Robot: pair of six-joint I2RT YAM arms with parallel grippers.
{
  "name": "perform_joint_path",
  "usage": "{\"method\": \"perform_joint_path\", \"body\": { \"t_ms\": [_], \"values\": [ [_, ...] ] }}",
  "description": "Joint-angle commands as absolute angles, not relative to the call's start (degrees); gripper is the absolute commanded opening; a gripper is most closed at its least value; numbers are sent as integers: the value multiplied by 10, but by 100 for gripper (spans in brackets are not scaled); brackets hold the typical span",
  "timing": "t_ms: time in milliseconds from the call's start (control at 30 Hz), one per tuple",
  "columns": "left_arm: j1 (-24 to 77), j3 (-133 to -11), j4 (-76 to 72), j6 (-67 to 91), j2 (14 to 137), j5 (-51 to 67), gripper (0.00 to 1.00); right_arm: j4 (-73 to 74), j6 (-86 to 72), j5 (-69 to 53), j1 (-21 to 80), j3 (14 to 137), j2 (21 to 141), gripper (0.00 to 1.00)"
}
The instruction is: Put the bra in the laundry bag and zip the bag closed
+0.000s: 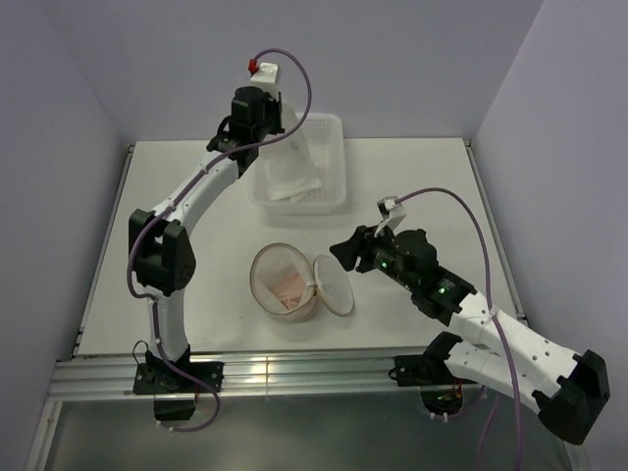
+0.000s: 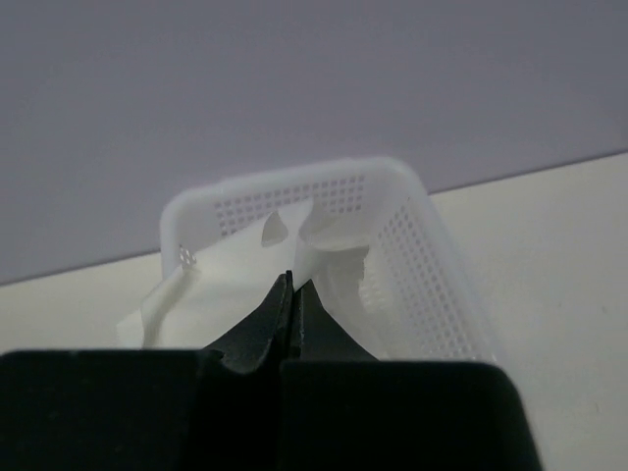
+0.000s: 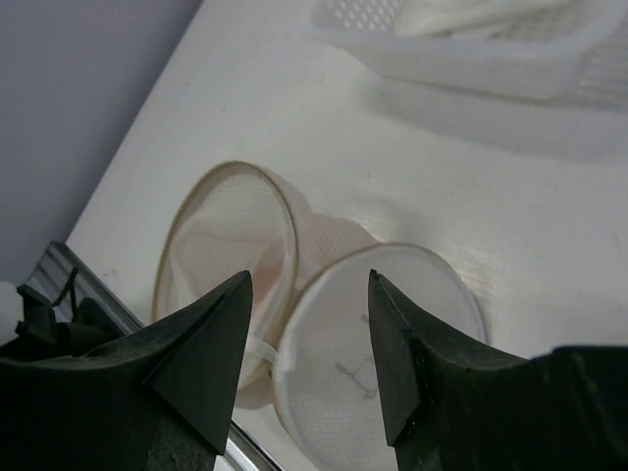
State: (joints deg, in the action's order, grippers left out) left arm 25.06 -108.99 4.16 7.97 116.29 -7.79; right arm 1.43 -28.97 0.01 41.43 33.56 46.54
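My left gripper [image 1: 273, 122] is raised above the white perforated basket [image 1: 334, 186] and shut on the white bra [image 1: 292, 162], which hangs from it down into the basket. In the left wrist view the jaws [image 2: 291, 281] pinch a fold of the bra [image 2: 329, 250]. The white mesh laundry bag [image 1: 285, 280] stands open in the middle of the table, its round flap lid [image 1: 334, 286] lying to its right. My right gripper [image 1: 346, 252] hovers open and empty just right of the lid. The right wrist view shows the bag [image 3: 231, 231] and lid [image 3: 388, 334] under the open gripper [image 3: 309, 278].
The basket stands at the back centre by the wall and shows in the left wrist view [image 2: 422, 285] and the right wrist view [image 3: 471, 64]. A metal rail [image 1: 294, 375] runs along the near table edge. Purple walls enclose the left, back and right sides.
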Motion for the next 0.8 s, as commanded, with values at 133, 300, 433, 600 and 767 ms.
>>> {"method": "perform_joint_path", "body": {
  "t_ms": [133,300,433,600,767],
  "values": [
    [250,-1150,55,61,1091,-48,0,-100,-220,-73,381,485,561,59],
    [251,-1158,73,67,1057,-5,0,-102,-132,-154,352,574,655,72],
    [253,-1143,61,78,1009,26,0,-57,-50,-220,317,646,708,84],
    [262,-1129,40,85,963,40,0,-18,-23,-229,285,736,763,89],
    [266,-1136,45,94,930,61,0,8,-11,-216,273,801,792,89]
  ]
}}
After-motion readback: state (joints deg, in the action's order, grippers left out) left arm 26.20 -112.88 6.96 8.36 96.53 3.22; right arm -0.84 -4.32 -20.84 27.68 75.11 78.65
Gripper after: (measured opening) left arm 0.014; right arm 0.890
